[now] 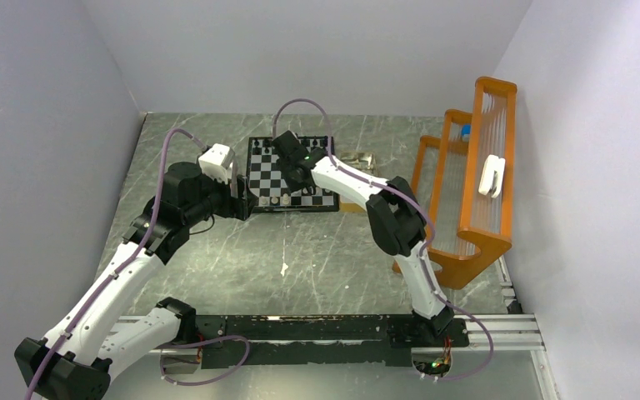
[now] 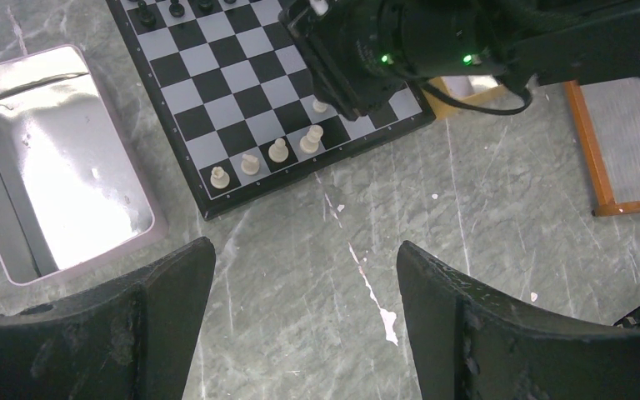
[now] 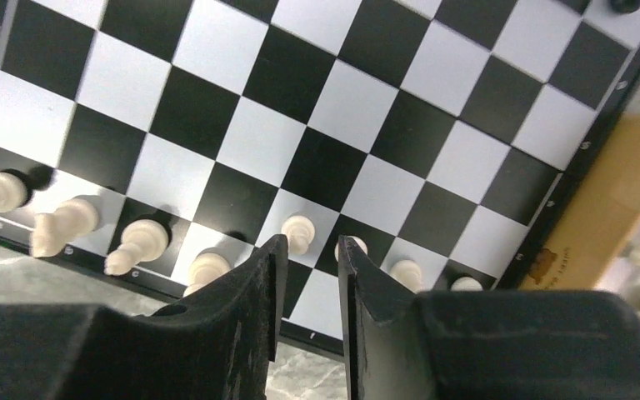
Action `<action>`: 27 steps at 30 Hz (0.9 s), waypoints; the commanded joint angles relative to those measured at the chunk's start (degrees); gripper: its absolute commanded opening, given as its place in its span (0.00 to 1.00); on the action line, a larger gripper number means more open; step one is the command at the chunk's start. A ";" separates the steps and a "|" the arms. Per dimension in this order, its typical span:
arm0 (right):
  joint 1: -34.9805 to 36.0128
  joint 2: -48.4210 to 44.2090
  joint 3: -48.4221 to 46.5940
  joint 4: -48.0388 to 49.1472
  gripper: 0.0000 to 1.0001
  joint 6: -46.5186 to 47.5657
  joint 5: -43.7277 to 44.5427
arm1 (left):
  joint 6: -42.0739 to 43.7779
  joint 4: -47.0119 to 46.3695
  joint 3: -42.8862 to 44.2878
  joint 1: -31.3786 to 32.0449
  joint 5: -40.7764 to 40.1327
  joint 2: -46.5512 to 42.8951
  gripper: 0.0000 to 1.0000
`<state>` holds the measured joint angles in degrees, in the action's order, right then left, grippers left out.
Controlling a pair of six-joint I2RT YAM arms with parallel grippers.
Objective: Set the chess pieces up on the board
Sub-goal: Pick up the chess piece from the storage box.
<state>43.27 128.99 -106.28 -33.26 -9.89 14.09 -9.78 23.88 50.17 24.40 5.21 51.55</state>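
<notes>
At the centre of the table (image 1: pixel 317 250), board (image 1: pixel 267 171): laid flat; cream chess pieces (image 2: pixel 277 151) are ranged along its near edge, black ones along the far edge
Right gripper (image 3: pixel 310 250): held low over the near cream row; jaws are parted narrowly, nothing seen between them
Left gripper (image 2: pixel 304 250): held over the table beside the board; jaws are spread wide, empty

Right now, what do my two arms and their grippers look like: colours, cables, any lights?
The left arm and the right arm have white link shells with black joints, and a mauve cable loops along each. The left gripper and right gripper are matte black, the left one scuffed. A white block sits at the left wrist; green lights glow on the right wrist.
</notes>
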 commanded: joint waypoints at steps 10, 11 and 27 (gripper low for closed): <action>-3.83 -13.23 5.58 5.57 0.37 1.47 -0.86 | 0.07 -0.15 0.19 -0.76 0.96 -0.19 0.84; -4.49 -13.75 6.29 6.02 0.37 1.72 -0.66 | 0.11 -0.15 0.19 -0.76 0.99 -0.14 0.84; -15.92 -15.94 16.20 11.97 0.30 3.66 3.74 | 0.15 -0.06 0.19 -0.76 0.95 -0.13 0.84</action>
<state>29.69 114.15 -91.31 -24.49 -7.44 15.46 -9.78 23.88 50.17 24.40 5.23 51.57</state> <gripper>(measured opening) 0.304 0.844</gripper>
